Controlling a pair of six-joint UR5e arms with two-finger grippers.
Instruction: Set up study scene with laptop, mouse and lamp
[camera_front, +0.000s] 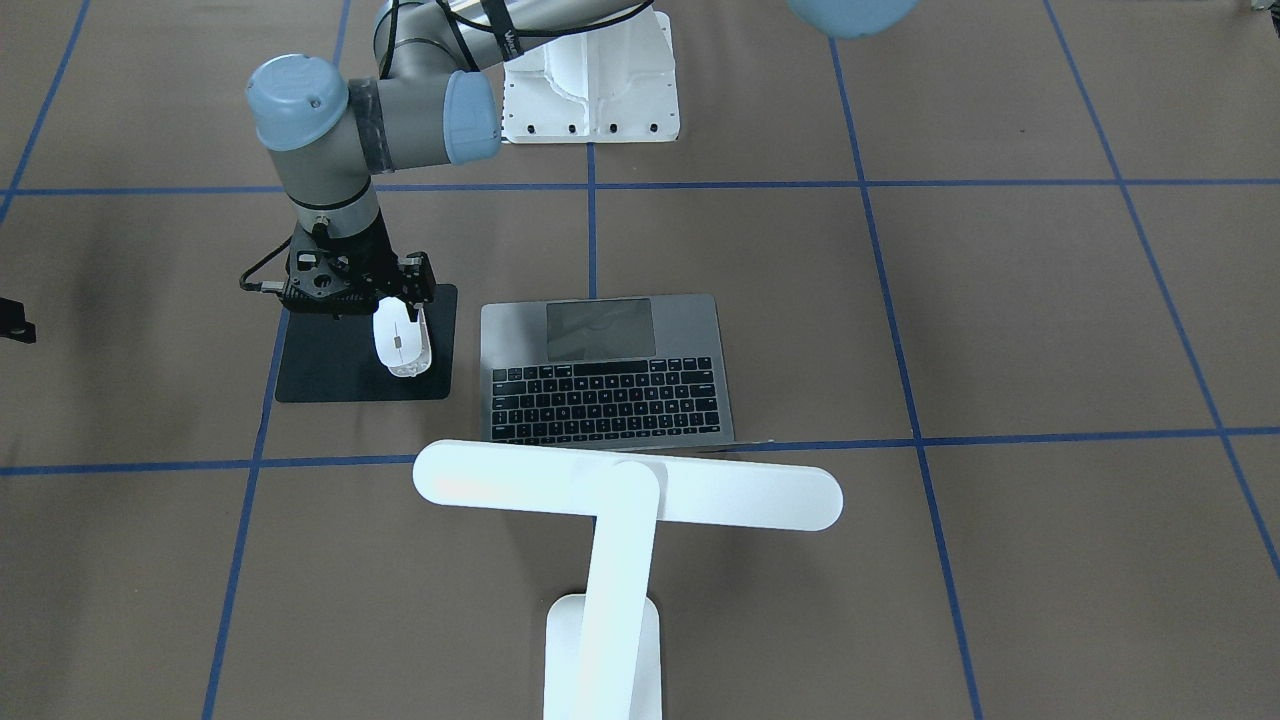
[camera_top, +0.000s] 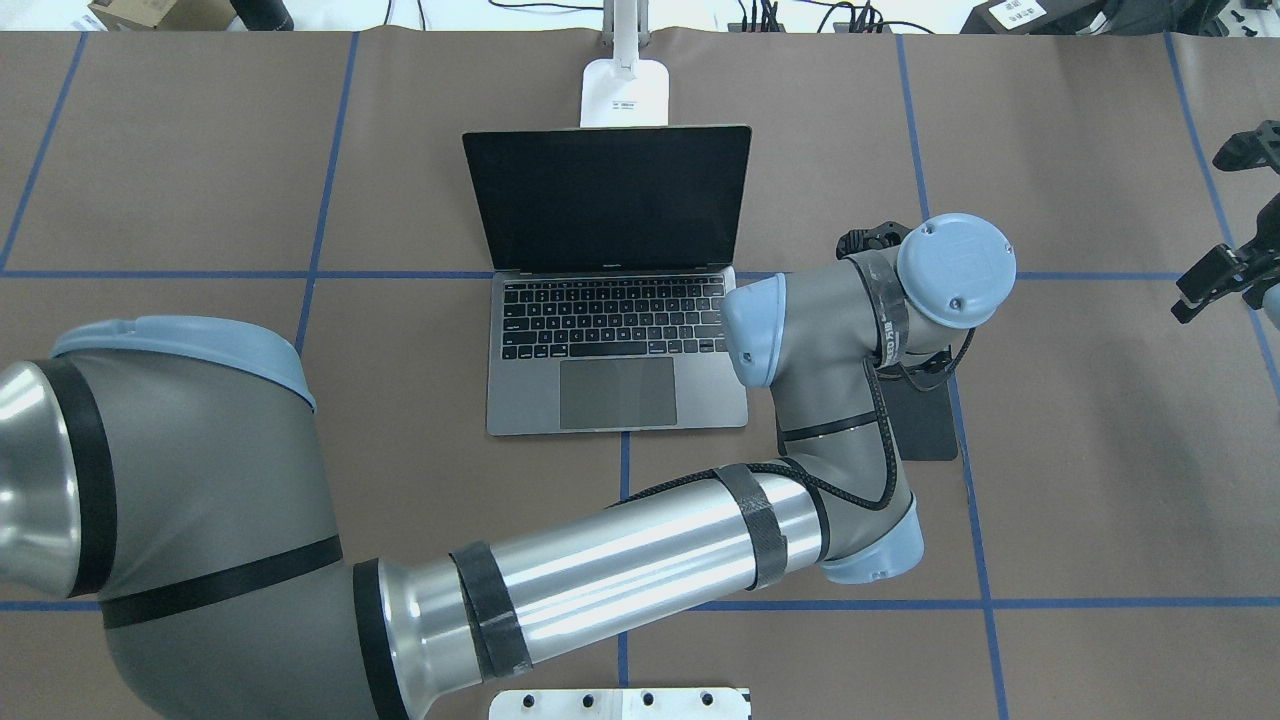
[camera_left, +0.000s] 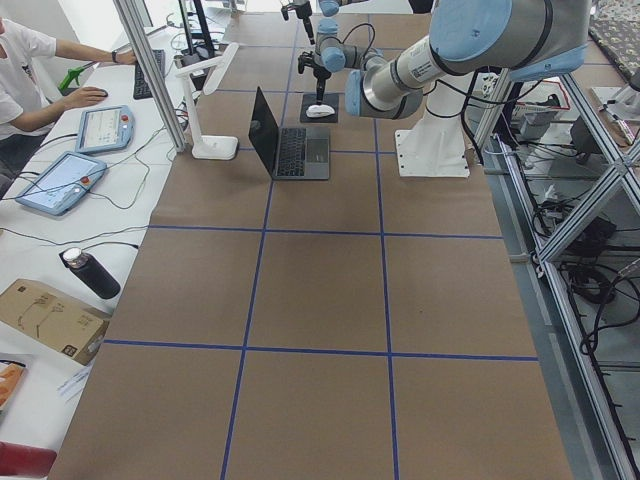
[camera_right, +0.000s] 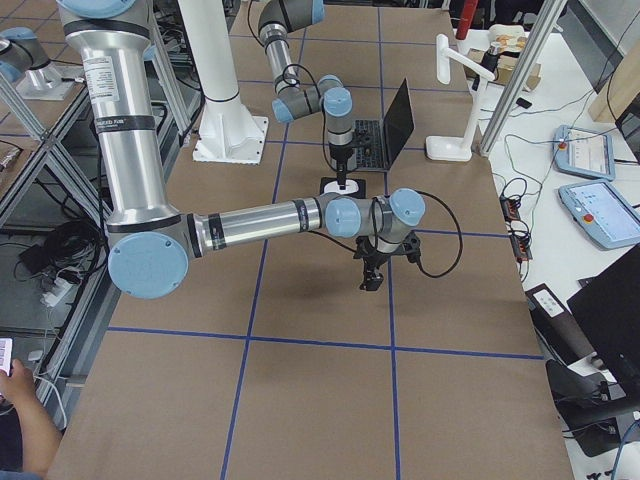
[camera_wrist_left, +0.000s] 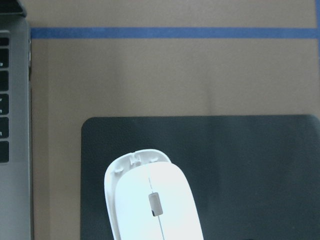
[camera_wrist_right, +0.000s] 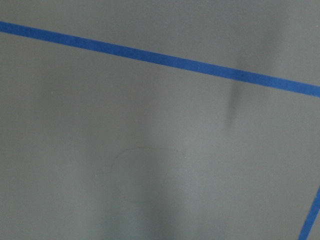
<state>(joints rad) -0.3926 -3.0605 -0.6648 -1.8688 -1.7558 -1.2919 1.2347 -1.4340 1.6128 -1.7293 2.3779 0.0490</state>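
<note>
The open laptop (camera_top: 615, 340) sits mid-table, with its dark screen towards the lamp (camera_top: 625, 92). It also shows in the front view (camera_front: 605, 370). The white lamp's bar head (camera_front: 628, 490) hangs over the laptop's far edge. My left arm reaches across to the laptop's right. The left gripper (camera_front: 402, 305) points down and is open at the rear end of the white mouse (camera_front: 400, 345). The mouse is tilted, at or just above the black mat (camera_front: 330, 370). The left wrist view shows the mouse (camera_wrist_left: 152, 205) over the mat (camera_wrist_left: 250, 165). My right gripper (camera_top: 1205, 228) is open and empty at the far right.
The arms' white bolted pedestal (camera_front: 590, 90) stands at the robot's side of the table. Blue tape lines cross the brown table top (camera_top: 200, 150). The right wrist view shows only bare table (camera_wrist_right: 150, 150). Operators' pendants and a bottle lie beyond the far edge (camera_left: 60, 180).
</note>
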